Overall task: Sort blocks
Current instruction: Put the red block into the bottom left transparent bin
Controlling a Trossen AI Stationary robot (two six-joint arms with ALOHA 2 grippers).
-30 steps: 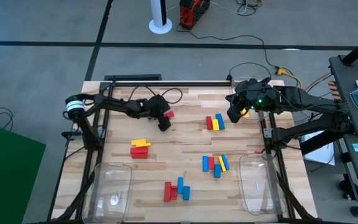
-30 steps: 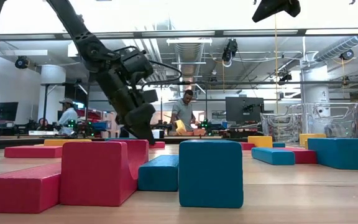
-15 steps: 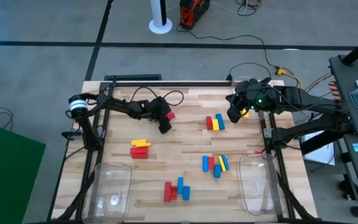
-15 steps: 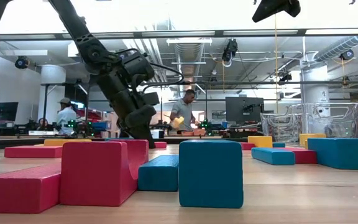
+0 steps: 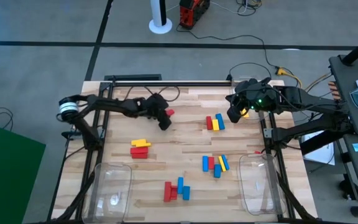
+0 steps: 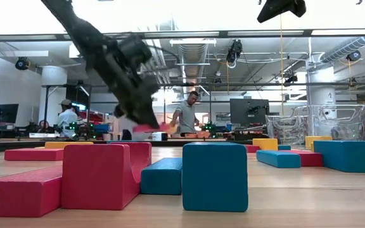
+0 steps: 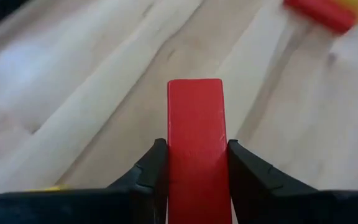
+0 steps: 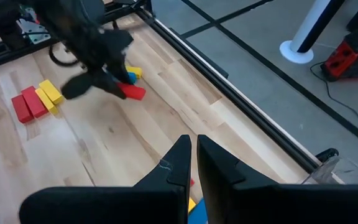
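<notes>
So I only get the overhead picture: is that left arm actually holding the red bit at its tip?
Observer: Yes. The left wrist view shows the red block clamped between the fingers of the left gripper.
Operator: Is it resting on the wood?
Observer: No. In the low view it hangs in the air, clear of the table.
Operator: And the right arm, has it got anything?
Observer: No. Its wrist view shows the right gripper shut, with nothing between the fingers.
</notes>
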